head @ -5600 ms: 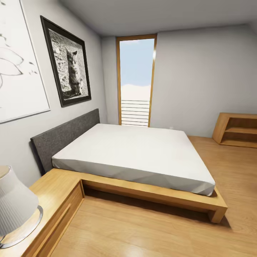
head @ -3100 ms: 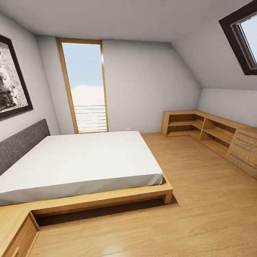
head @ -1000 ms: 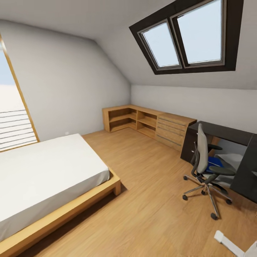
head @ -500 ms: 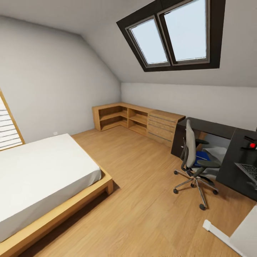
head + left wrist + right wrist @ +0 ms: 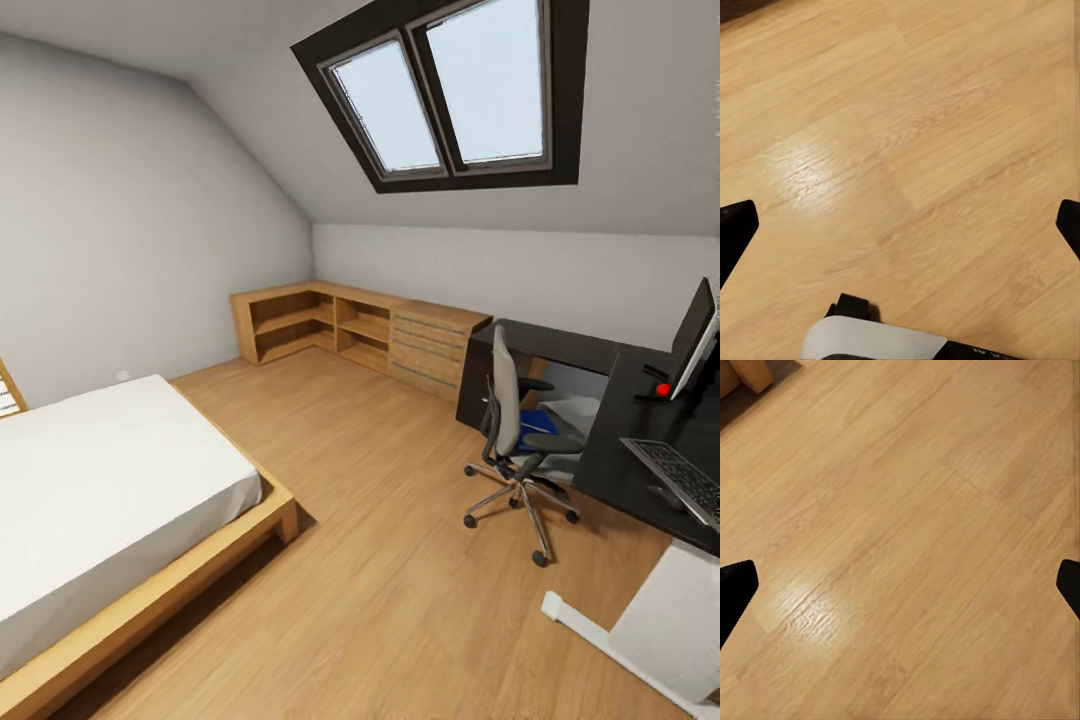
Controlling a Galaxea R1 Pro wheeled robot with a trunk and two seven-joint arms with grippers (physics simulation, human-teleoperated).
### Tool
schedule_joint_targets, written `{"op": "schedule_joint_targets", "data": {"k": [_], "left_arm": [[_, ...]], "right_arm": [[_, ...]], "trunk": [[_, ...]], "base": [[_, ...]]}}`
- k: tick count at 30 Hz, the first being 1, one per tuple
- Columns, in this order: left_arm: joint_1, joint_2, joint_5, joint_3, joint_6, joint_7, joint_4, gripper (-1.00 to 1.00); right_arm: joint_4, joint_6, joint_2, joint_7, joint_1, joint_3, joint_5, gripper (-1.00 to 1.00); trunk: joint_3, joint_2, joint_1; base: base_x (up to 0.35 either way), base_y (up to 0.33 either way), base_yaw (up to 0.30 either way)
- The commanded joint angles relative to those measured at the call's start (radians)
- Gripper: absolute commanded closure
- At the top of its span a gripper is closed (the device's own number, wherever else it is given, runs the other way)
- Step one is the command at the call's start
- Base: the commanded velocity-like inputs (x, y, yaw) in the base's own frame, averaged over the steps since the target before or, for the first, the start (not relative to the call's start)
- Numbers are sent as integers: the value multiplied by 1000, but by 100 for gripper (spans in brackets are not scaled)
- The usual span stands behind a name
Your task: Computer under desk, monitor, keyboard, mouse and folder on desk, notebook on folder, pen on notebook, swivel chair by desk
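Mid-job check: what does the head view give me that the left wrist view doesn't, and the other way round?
Head view: the grey swivel chair with a blue folder on its seat, beside the black desk carrying the black flat monitor and dark keyboard, plus the white-sheeted wooden bed.

Left wrist view: the left gripper, fingers spread wide with nothing between them, hanging above bare boards.

Both: the light wooden plank floor.

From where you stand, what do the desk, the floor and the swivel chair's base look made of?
Desk: dark, matte panel, perhaps laminate, with no grain visible. Floor: light wood planks with grain and a soft sheen. Swivel chair base: grey spokes with highlights, probably metal.
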Motion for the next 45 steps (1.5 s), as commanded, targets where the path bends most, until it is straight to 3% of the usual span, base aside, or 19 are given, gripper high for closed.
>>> {"op": "schedule_joint_targets", "data": {"k": [1,18,45], "left_arm": [[0,0,6,-2,-3,-1,0,-100],[0,-1,10,2,1,1,0,-100],[0,-3,8,0,-5,-8,-1,-100]], "right_arm": [[1,-4,0,2,-1,6,-11,-100],[4,-8,-3,9,-1,10,-9,-100],[4,-8,1,7,-1,9,-11,-100]], "trunk": [[-2,-1,0],[-3,-1,0],[1,-1,0]], "base": [[17,13,-194],[288,69,-290],[274,224,-299]]}}
